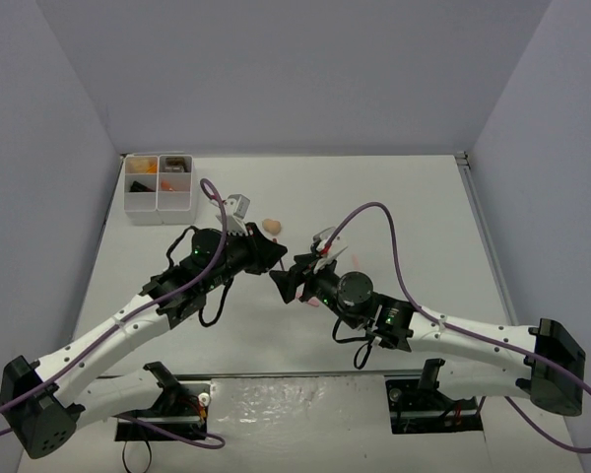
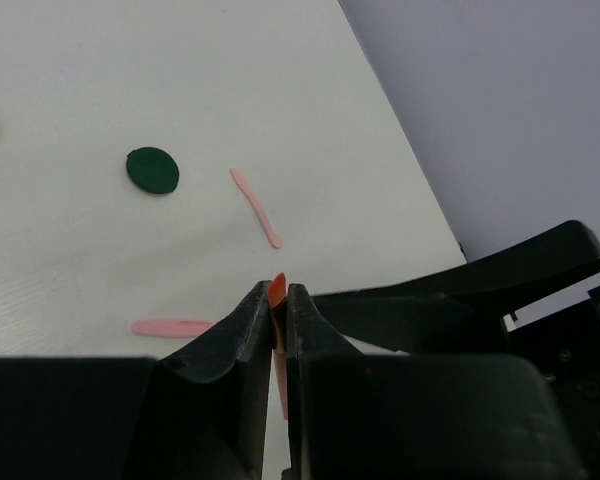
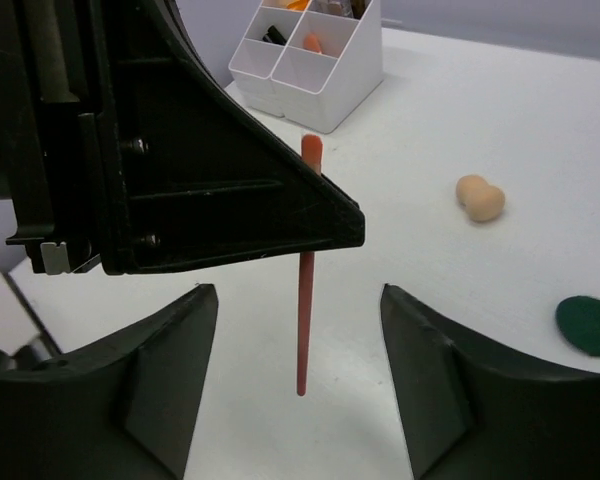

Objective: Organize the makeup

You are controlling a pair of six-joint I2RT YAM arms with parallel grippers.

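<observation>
Makeup pieces (image 2: 152, 170) dot your table (image 1: 414, 197), the white box (image 1: 159, 187) sits at its far-left corner, and your left gripper (image 2: 277, 300), on the arm nearer the box, is clamped on the upright orange-red stick (image 3: 303, 330) hanging between the right gripper's (image 3: 298, 300) parted jaws.

My white four-compartment plastic box (image 1: 159, 184) sits at the far-left corner of the table (image 1: 394, 197). The beige peanut-shaped sponge (image 1: 272, 227) lies right of the box and nearer me. The dark-green round compact (image 3: 588, 326) lies farther right still. Nearer than the box, my left claw (image 2: 278, 300) pinches the thin orange-red stick (image 2: 277, 292), which sits between the parted fingers of my right claw (image 3: 300, 320).
</observation>
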